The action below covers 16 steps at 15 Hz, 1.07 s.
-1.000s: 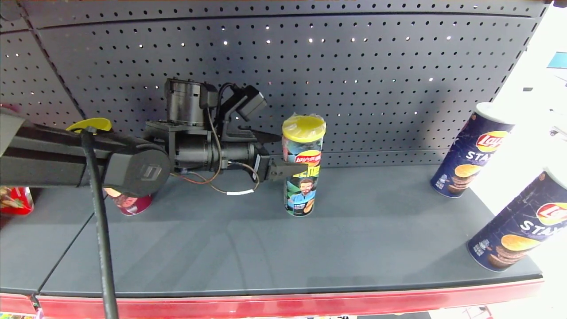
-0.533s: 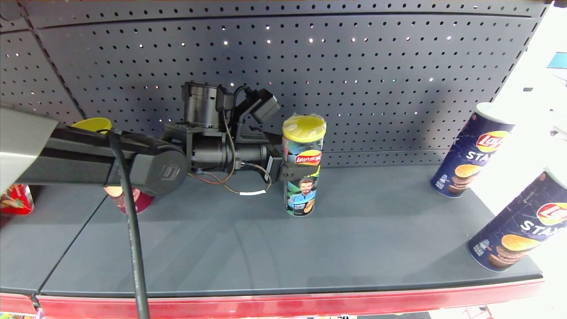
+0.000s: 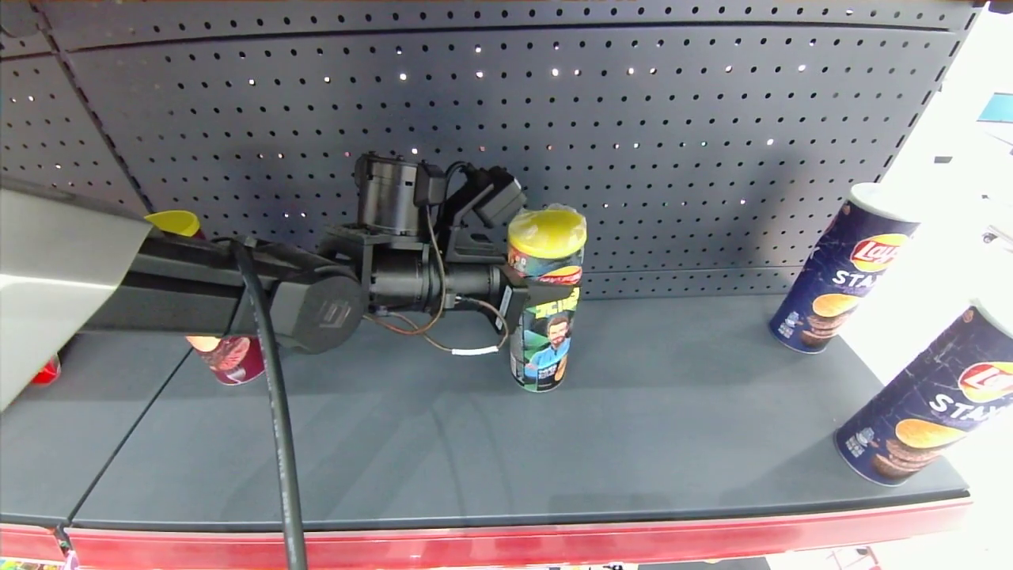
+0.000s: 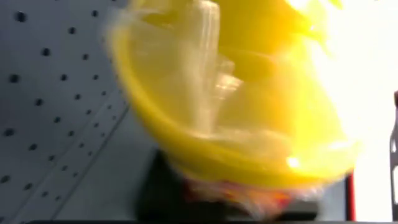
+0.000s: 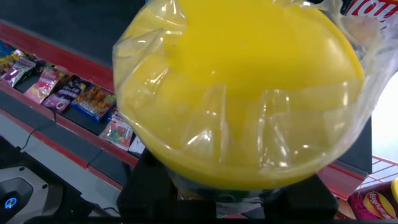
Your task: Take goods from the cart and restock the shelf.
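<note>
A green chips can (image 3: 546, 317) with a yellow lid stands mid-shelf on the grey shelf board (image 3: 443, 451), leaning slightly. My left gripper (image 3: 548, 286) comes in from the left at label height, closing, with its jaws on either side of the can; the near finger (image 3: 532, 298) crosses the can's front. That can's yellow lid (image 4: 236, 112) looms close and blurred in the left wrist view. In the right wrist view, another can with a plastic-wrapped yellow lid (image 5: 242, 93) sits in my right gripper (image 5: 217, 196), which is shut on it.
Two blue chips cans (image 3: 843, 269) (image 3: 926, 396) stand at the shelf's right end. A red can (image 3: 225, 356) stands behind my left arm. The pegboard back wall (image 3: 633, 119) is close behind the green can. A red lip (image 3: 506, 542) marks the front edge.
My left arm has slid to the right until its jaws straddle the green can. The can has turned, shifted a little to the right and tipped slightly.
</note>
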Tool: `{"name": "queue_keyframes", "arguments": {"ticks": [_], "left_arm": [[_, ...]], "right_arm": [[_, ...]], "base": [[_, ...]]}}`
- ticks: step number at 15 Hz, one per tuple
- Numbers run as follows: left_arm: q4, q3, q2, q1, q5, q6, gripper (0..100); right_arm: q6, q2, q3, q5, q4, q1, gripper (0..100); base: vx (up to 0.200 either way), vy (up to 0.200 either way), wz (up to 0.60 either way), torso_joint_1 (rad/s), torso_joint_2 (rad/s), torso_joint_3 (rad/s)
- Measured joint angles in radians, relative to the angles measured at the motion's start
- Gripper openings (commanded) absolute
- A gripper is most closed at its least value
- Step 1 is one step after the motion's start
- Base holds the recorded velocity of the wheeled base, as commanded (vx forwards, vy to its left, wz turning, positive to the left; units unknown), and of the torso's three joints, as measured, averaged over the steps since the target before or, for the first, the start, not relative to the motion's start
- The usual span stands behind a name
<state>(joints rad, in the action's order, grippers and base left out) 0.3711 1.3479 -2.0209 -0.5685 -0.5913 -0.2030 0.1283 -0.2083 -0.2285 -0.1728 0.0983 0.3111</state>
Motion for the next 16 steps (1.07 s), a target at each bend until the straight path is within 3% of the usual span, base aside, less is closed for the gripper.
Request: {"name": "queue_keyframes", "arguments": {"ticks": [3,6,11,12,14,16], "left_arm": [[0.001,-0.039,0.025,-0.01,-0.002,0.009,0],[0.005,-0.164,0.101,-0.01,-0.019,0.008,0],[-0.001,-0.326,0.254,-0.026,-0.099,0.0,0],[0.002,-0.348,0.275,-0.028,-0.119,-0.012,0],[0.002,-0.38,0.297,-0.03,-0.156,-0.072,0],[0.003,-0.399,0.304,-0.03,-0.174,-0.102,0]], "right_arm": [[0.0,0.002,0.0,0.0,0.0,0.0,0],[0.0,0.002,0.0,-0.001,0.0,0.0,0],[0.0,0.001,0.0,-0.004,0.0,0.0,0],[0.0,0.0,0.0,-0.004,0.0,0.0,0],[0.0,-0.001,0.0,-0.004,0.0,0.0,0],[0.0,-0.001,0.0,-0.004,0.0,0.0,0]], "base": [[0.0,0.0,0.0,0.0,0.0,0.0],[0.0,0.0,0.0,0.0,0.0,0.0],[0.0,0.0,0.0,0.0,0.0,0.0],[0.0,0.0,0.0,0.0,0.0,0.0],[0.0,0.0,0.0,0.0,0.0,0.0],[0.0,0.0,0.0,0.0,0.0,0.0]]}}
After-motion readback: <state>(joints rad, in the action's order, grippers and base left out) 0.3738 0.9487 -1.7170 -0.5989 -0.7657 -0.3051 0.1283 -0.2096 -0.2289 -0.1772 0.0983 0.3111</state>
